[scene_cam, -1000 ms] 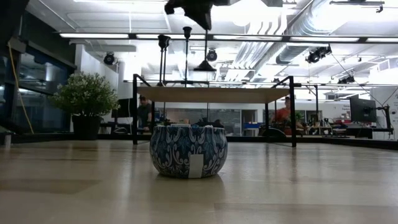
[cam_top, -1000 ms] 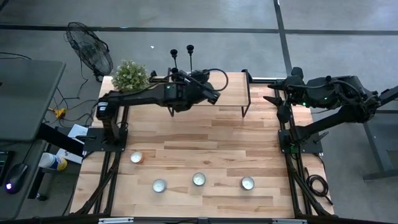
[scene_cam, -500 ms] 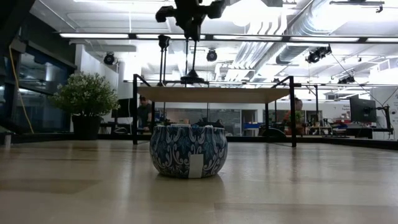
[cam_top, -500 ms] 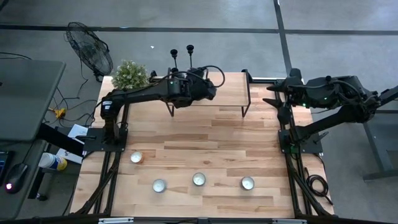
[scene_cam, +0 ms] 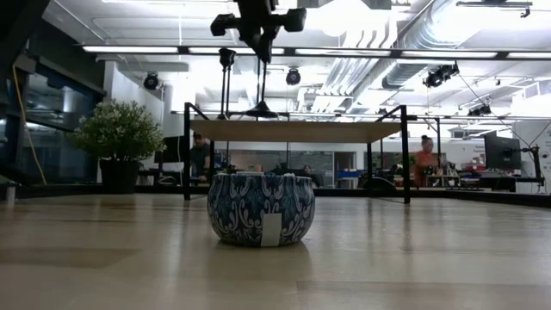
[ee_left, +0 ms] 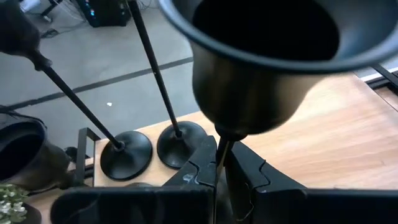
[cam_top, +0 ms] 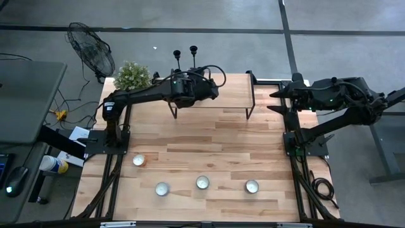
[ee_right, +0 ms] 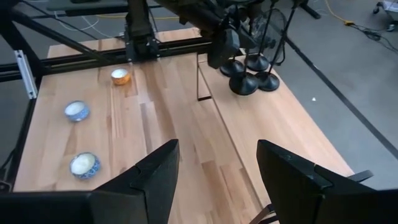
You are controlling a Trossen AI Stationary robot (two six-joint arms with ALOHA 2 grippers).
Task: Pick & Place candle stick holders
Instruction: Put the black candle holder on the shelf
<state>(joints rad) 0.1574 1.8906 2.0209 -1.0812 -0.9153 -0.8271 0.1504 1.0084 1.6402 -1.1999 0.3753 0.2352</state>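
Four slim black candle stick holders show. Three stand on their round bases (ee_left: 126,155) (ee_left: 180,144) at the far left of a raised wooden shelf (cam_top: 231,96), with their cup tops (cam_top: 177,54) (cam_top: 193,49) showing from above. My left gripper (cam_top: 205,88) is over the shelf, shut on the fourth holder (scene_cam: 260,82). Its cup (ee_left: 261,56) stands above the fingers and its base (scene_cam: 258,112) is down at the shelf top beside the other three. My right gripper (ee_right: 217,180) is open and empty at the table's right edge (cam_top: 273,101). My left gripper pinches the holder's thin stem (ee_left: 219,155) between its two fingers (ee_left: 249,171), just below the cup. The fingers come from above and lie across the stem. The holder stands upright, its base at the shelf top; whether it rests there I cannot tell.
Several tealight cups sit along the near part of the table (cam_top: 138,160) (cam_top: 162,188) (cam_top: 202,182) (cam_top: 252,186). A blue patterned tin (scene_cam: 262,209) fills the low view's front. A potted plant (cam_top: 132,76) stands at the far left corner and a fan (cam_top: 92,47) beyond it.
My left gripper has carried the holder toward the table's left and far edge and lowered it. The base was lifted clear above the shelf and is now down at the shelf top beside the three standing holders. The gripper has stayed shut on the stem.
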